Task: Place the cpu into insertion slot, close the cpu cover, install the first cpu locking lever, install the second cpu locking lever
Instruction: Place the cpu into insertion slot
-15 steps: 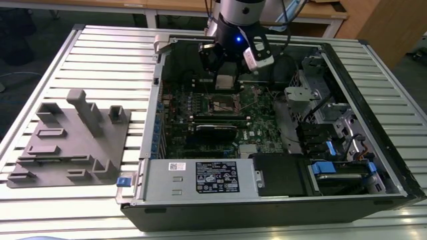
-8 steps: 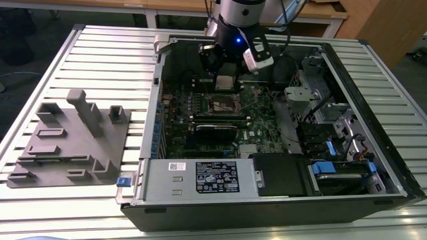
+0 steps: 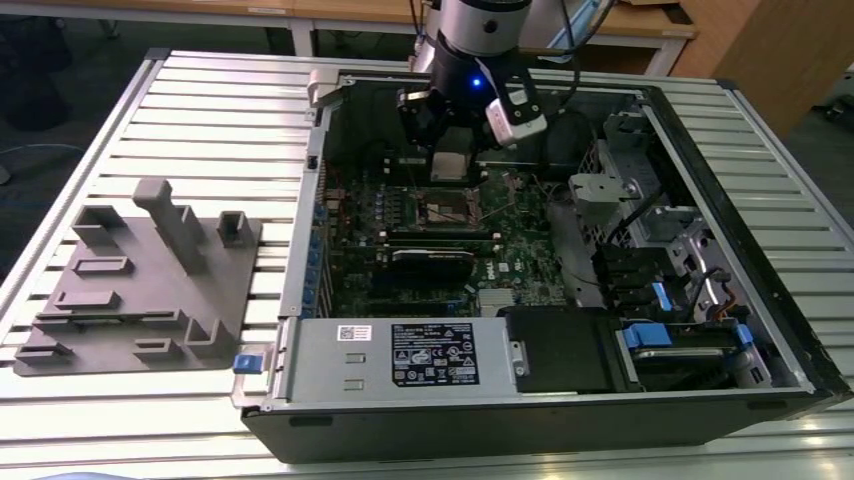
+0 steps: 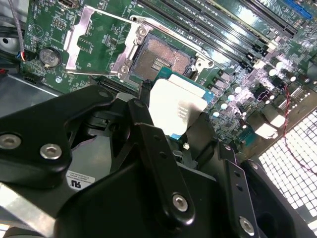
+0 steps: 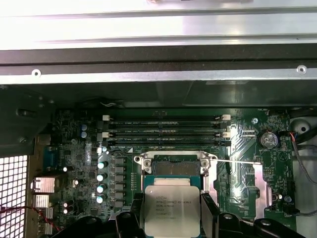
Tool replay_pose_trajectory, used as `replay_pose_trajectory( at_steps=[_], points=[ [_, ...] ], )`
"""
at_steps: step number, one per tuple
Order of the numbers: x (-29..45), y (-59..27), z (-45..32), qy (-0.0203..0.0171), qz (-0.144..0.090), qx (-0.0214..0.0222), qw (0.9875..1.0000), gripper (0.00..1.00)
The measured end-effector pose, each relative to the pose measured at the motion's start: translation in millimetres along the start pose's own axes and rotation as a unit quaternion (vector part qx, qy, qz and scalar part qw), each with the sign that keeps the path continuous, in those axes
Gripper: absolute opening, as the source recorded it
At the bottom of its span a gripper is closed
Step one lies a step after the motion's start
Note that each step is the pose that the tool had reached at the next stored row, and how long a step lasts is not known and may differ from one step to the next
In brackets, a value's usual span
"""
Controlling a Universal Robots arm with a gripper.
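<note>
First wrist view: hand [image 5: 172,215] grips cpu [image 5: 172,208] edges, silvery top facing camera.

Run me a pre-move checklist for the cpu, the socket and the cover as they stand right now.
1. cpu gripped by the hand: ok, clamped between both fingers.
2. socket free: ok, nothing sits in it.
3. cpu cover swung open: ok, it lies beside the socket, not over it.
4. cpu off the socket: ok, it hangs above it, apart.
5. cpu squared up with the socket: cannot tell.
</note>
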State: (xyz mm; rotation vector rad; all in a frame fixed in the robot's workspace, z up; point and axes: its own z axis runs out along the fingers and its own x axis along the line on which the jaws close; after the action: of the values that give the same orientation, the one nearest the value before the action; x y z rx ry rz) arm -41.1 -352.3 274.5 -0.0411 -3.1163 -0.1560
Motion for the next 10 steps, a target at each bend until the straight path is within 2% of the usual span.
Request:
replay_pose_trajectory(
  at_steps=[10],
  points=[
    [0.0, -0.1, 1.2, 0.0, 0.0, -0.0001, 1.0, 0.54]
  ],
)
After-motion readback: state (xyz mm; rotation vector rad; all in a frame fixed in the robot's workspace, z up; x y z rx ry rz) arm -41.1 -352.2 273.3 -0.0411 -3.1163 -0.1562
